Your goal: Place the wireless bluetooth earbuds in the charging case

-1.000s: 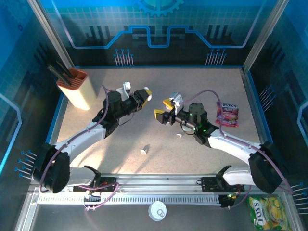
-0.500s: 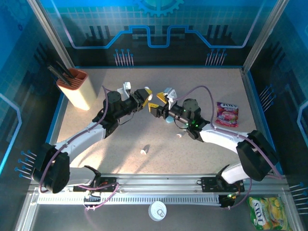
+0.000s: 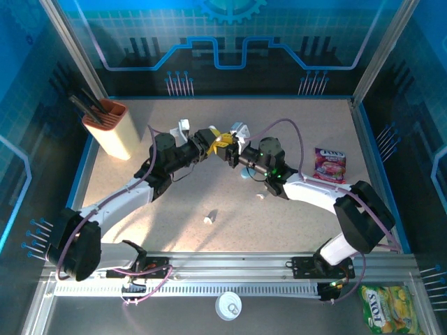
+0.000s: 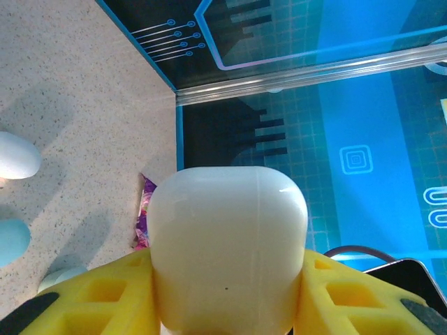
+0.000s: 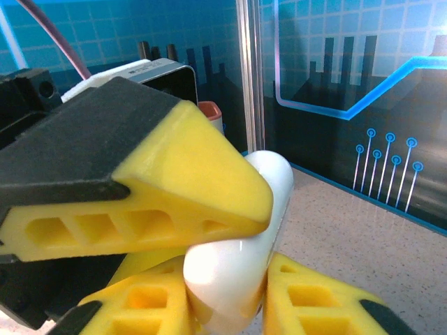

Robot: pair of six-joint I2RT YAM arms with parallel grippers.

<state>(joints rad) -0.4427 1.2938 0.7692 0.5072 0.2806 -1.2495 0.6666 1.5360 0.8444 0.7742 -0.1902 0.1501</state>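
A white, rounded charging case [image 4: 227, 244] sits closed between the yellow fingers of my left gripper [image 4: 227, 286], which is shut on it above the table's middle. My right gripper [image 5: 227, 300] has met it there, and its two yellow fingers press the same case [image 5: 237, 258] from the other side. From above, both grippers [image 3: 215, 138] [image 3: 228, 151] touch tip to tip and cover the case. Two tiny white earbuds lie loose on the table, one [image 3: 209, 218] towards the front and one [image 3: 261, 197] beside the right arm.
A cream knife block with an orange top [image 3: 110, 129] stands at the back left. A pink candy packet [image 3: 329, 165] lies to the right. Small pale rounded cases, one white [image 4: 14, 155] and one blue [image 4: 10, 241], rest on the table below the grippers.
My right gripper has swung left from mid-table to the left gripper and closed its open jaws on the case. The left arm has stayed still.
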